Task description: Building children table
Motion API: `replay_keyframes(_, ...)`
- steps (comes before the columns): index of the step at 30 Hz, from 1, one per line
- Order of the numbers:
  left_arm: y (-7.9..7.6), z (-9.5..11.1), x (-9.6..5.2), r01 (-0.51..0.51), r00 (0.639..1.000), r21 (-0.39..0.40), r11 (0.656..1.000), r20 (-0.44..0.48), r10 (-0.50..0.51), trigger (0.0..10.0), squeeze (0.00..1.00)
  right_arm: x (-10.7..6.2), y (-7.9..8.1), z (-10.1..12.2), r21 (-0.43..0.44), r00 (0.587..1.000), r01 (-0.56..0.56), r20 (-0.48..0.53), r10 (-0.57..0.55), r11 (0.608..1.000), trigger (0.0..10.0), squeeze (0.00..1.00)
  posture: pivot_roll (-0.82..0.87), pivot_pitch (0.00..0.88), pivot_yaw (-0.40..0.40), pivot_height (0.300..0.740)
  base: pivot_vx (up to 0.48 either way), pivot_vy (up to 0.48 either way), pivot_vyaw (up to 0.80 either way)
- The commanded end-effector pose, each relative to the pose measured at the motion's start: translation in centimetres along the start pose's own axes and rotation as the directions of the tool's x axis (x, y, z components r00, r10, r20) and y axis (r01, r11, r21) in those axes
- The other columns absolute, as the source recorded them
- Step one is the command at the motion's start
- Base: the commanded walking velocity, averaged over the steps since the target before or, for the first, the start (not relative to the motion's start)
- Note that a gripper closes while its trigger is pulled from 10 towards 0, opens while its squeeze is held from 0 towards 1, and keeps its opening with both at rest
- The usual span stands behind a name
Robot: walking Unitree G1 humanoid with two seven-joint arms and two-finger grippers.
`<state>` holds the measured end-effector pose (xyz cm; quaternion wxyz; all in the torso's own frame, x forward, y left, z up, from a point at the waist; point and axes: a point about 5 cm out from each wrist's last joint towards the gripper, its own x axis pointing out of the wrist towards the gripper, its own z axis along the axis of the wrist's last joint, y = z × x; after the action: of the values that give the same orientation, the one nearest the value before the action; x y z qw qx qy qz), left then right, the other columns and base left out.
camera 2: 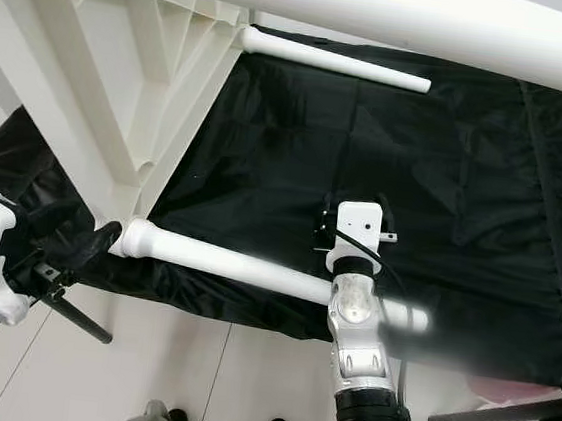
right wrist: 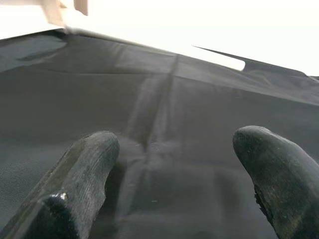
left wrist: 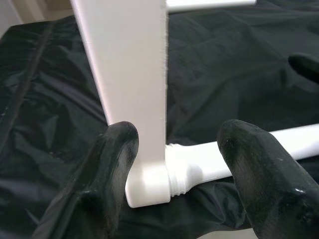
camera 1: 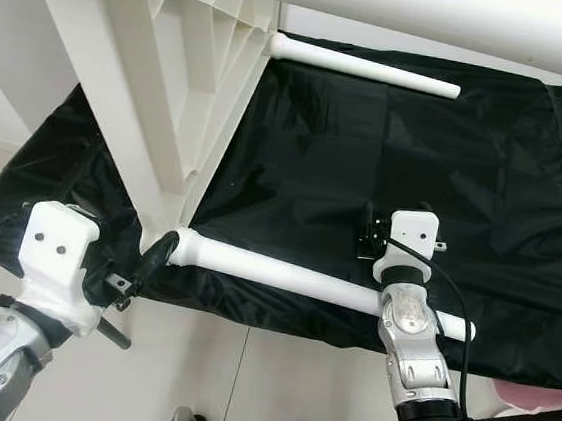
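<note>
Left hand (left wrist: 174,174), open, straddles table leg (camera 1: 284,274) (right hand (right wrist: 174,179) open over black sheet (camera 1: 368,149)).

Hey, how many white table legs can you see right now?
3. A near leg screwed into the tabletop corner by the left hand, a far leg across the black sheet, and a third leg overhead. Others may be hidden.

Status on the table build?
Left tool open, straddling near leg's joint at the tabletop. Right tool open over black sheet. Nothing in the way.
</note>
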<state>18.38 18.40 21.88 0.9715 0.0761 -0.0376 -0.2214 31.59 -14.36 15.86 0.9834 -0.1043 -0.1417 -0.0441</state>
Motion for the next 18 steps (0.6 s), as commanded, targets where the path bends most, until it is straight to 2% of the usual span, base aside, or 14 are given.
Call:
replay_keyframes(1,-0.6,0.0,-0.7,0.163,0.986,-0.010,0.987,-0.030,-0.163,10.0,0.00,-0.1,0.5,-0.1,0.013,1.000,-0.017,0.002,0.017,1.000,10.0,0.00,0.19,0.159,0.019,0.740,0.000,0.000,0.00)
replay_keyframes(7,0.3,-0.4,-0.7,0.148,0.987,0.003,0.989,-0.057,-0.147,10.0,0.00,0.0,0.9,-0.2,0.022,1.000,-0.019,0.003,0.019,1.000,10.0,0.00,0.18,0.155,0.022,0.740,0.000,0.000,0.00)
replay_keyframes(13,0.6,-0.5,0.8,0.164,0.986,-0.010,0.986,-0.040,-0.165,10.0,0.00,-0.1,0.5,-0.2,0.019,1.000,-0.003,0.004,0.003,1.000,10.0,0.00,0.17,0.156,0.027,0.740,0.000,0.000,0.00)
replay_keyframes(16,0.6,-0.6,1.0,0.166,0.985,-0.013,0.986,-0.039,-0.166,10.0,0.00,-0.1,0.5,-0.2,0.019,1.000,-0.002,0.004,0.002,1.000,10.0,0.00,0.17,0.156,0.027,0.740,0.000,0.000,0.00)
replay_keyframes(18,0.7,-0.5,2.0,0.197,0.980,-0.003,0.980,-0.020,-0.197,10.0,0.00,-0.1,0.4,-0.1,0.019,1.000,0.011,0.007,-0.011,1.000,10.0,0.00,0.15,0.161,0.043,0.740,0.000,0.000,0.00)
